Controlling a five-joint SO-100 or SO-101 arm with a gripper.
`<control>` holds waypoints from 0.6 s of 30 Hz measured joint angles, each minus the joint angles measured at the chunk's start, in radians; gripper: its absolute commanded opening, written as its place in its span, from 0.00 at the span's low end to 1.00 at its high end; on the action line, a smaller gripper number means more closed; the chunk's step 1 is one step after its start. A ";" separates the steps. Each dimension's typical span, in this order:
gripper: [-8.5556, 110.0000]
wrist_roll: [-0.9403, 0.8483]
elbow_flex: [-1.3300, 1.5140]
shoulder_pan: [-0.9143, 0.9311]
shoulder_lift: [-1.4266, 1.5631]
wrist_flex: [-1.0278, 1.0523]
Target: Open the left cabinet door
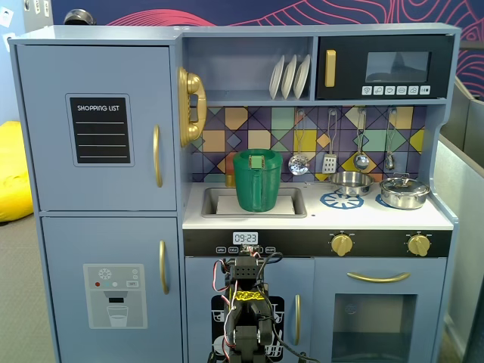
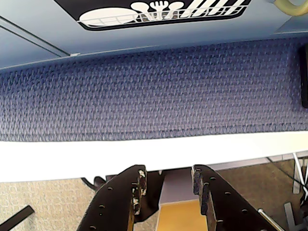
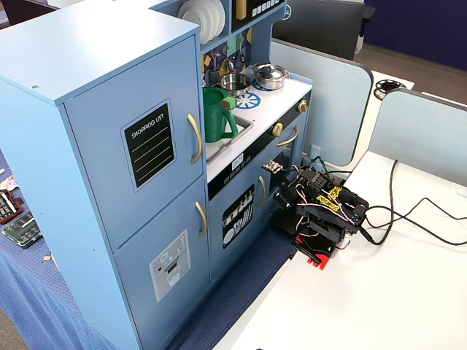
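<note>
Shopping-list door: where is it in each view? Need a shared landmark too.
A fixed view: the left cabinet door, upper left, closed.
Wrist view: not in it; only the small door with dish pictures at top.
Another fixed view: left of centre, closed.
Shared landmark: the green pitcher in the sink, in both fixed views.

Office or lab; grey cubicle partitions (image 3: pixel 332 95); toy kitchen (image 3: pixel 95 44) on white table (image 3: pixel 379 284).

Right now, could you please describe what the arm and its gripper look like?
The arm is black, boxy and compact, with a red base piece, yellow markings and loose red, white and black wires. The gripper has two black fingers dotted with small holes, their inner edges worn pale.
</note>
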 measured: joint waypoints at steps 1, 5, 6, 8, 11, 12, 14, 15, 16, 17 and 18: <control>0.11 0.000 0.000 0.000 0.000 0.000; 0.09 0.000 0.000 0.000 0.000 0.000; 0.10 0.000 0.000 0.000 0.000 0.000; 0.10 0.000 0.000 0.000 0.000 0.000; 0.07 0.000 0.000 0.000 0.000 0.000; 0.07 0.000 0.000 0.000 0.000 0.000; 0.08 0.002 0.000 0.000 0.000 0.000; 0.09 0.002 0.000 0.000 0.000 0.000; 0.10 0.002 0.000 0.000 0.000 0.000; 0.09 0.002 0.000 -0.002 0.000 0.000; 0.07 0.002 0.000 -0.002 0.000 0.000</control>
